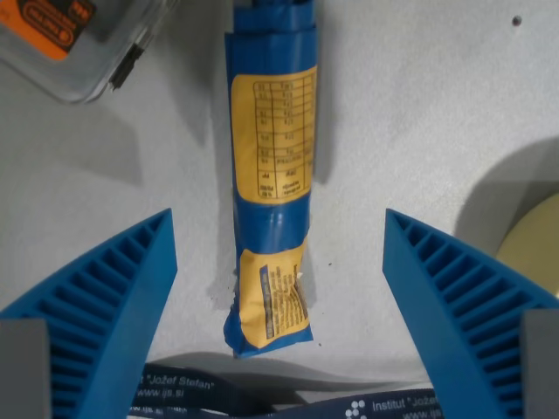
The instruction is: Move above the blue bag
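flanking one blue bag (271,175), two fingers (113,297)

Your gripper (279,262) hangs spread wide, one blue ribbed finger (105,305) at eight o'clock, the other at four.

Even, fairly bright light falls on the pale bench (419,113). Soft grey shadows lie left of the blue bag (272,175), under the clear box (70,44) and around the yellowish round object (534,237). Focus is slightly soft throughout, with faint grain; there is little glare.
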### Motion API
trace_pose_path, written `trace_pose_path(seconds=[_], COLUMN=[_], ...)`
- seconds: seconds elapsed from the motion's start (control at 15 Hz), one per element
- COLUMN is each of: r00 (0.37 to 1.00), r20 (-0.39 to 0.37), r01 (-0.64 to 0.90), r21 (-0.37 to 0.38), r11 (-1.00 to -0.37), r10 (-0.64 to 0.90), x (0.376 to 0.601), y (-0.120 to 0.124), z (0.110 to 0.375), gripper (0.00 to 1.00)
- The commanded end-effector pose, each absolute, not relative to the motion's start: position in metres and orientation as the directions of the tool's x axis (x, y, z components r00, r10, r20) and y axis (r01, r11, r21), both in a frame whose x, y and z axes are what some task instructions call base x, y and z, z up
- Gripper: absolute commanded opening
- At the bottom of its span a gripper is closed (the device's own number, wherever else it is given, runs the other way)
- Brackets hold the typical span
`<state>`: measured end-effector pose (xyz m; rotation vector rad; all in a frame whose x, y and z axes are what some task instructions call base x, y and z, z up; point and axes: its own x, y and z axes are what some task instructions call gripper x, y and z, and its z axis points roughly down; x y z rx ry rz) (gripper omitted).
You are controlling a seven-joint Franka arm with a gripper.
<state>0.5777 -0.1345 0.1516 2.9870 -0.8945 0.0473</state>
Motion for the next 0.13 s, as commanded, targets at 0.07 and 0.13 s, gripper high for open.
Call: trace_pose_path(seconds=[0.07,0.13], r00=[0.816,0.816], r20=[0.012,0.012], r01=[-0.578,-0.578], r21=[-0.007,-0.007], r11=[-0.816,-0.816], r10=[-0.578,-0.578], x=[0.5859,0.5859], y=[-0.1382,-0.1382], z=[0.1494,0.1494], gripper=[1.00,1.00])
